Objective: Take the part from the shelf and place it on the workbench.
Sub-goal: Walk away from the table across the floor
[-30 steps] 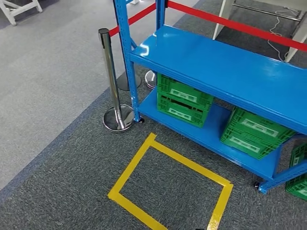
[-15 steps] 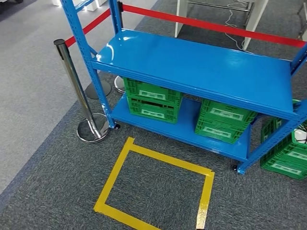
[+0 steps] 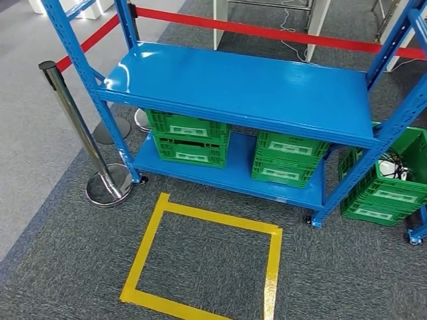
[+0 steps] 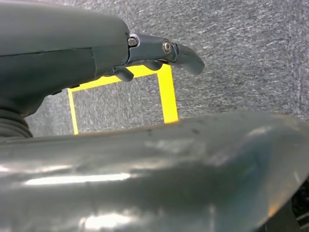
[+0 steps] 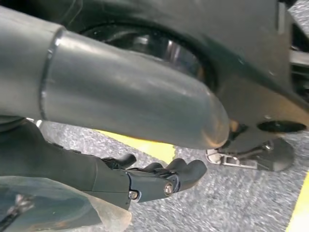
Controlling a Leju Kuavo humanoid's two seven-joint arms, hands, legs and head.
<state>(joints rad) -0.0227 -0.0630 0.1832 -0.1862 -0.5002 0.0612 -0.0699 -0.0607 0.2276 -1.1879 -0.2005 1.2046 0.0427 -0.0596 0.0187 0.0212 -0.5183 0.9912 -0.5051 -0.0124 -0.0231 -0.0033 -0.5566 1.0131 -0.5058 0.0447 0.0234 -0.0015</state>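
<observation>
Shelf: you face a blue metal shelf [image 3: 241,83] with two flat boards; its upper board is bare blue and glossy, and you cannot make out any part on it.
Part: its place cannot be told from these views.
Lower board: two stacks of green crates [image 3: 189,137] stand side by side on it, one to the left and one [image 3: 287,157] to the right, both tucked under the upper board.
Floor crates: a third stack of green crates [image 3: 387,183] sits on the carpet just right of the shelf, with dark cables inside.
Floor mark: a yellow tape rectangle [image 3: 151,240] lies on the dark grey carpet, near you, in front of the shelf.
Barrier: a chrome post [image 3: 81,130] stands left of the shelf, and a red belt [image 3: 261,31] runs behind it on the far side.
Left robot hand [image 4: 153,50]: hangs over the carpet above the tape, fingers stretched out and grasping nothing, released.
Right robot hand [image 5: 160,176]: hangs over the carpet, fingers lightly curved, apart and grasping nothing, released.
</observation>
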